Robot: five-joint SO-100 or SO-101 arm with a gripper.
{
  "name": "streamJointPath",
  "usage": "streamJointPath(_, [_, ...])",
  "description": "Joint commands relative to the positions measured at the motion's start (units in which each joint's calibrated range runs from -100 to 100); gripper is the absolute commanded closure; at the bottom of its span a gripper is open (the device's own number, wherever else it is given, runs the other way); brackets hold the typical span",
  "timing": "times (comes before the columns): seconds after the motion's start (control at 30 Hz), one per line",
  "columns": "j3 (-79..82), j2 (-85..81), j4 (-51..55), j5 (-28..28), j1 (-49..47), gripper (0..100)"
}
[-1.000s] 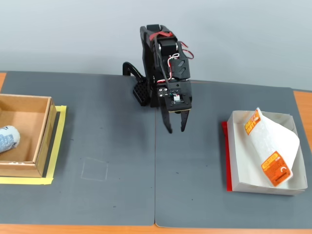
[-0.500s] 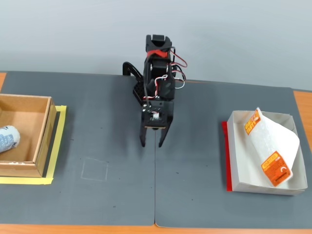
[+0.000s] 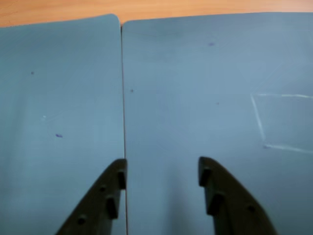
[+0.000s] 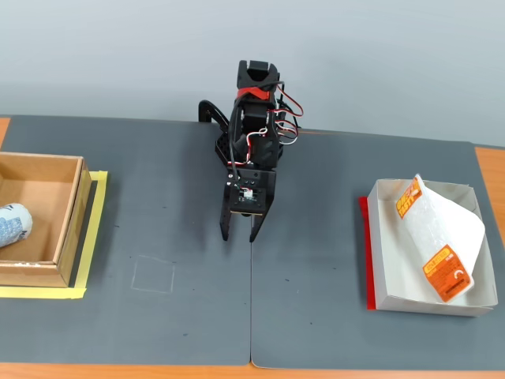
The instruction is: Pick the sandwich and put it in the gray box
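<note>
We are observing the packaged sandwich lying in the gray box at the right of the fixed view, leaning diagonally with its upper corner against the far wall and its lower end near the front right corner. We are judging from this that the placement appears already made.

We are finding the gripper empty, its fingers spread moderately wide and hanging over bare mat near the middle seam. The wrist view is confirming this: the gripper is showing clear mat between its two dark fingers, with nothing held.

Handling, as we are judging it: the sandwich is sitting in a triangular clear film pack with orange labels, so we are expecting it to be light, soft and crushable, with a slick, crinkling wrapper. A firm squeeze would be risking a dented filling. We are recommending a hold across the thick middle of the wedge, on the flat faces, avoiding the thin sealed edges, which would be slipping or folding.

Count, as we are recording it:
- one sandwich;
- one gray box, with a red strip along its left side;
- one cardboard box at the left, bordered by yellow tape, holding one pale wrapped item we cannot identify;
- two dark mats meeting at a seam;
- one faint chalk square on the left mat;
- one arm.
</note>
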Motion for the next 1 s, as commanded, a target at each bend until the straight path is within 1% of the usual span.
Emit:
streamJointPath(0.0, [0.36,-0.77,2.04,0.56,0.85,83])
streamJointPath(0.1, [0.27,-0.77,4.9,0.56,0.48,83])
streamJointPath(0.97, [0.18,-0.6,4.99,0.1,0.7,83])
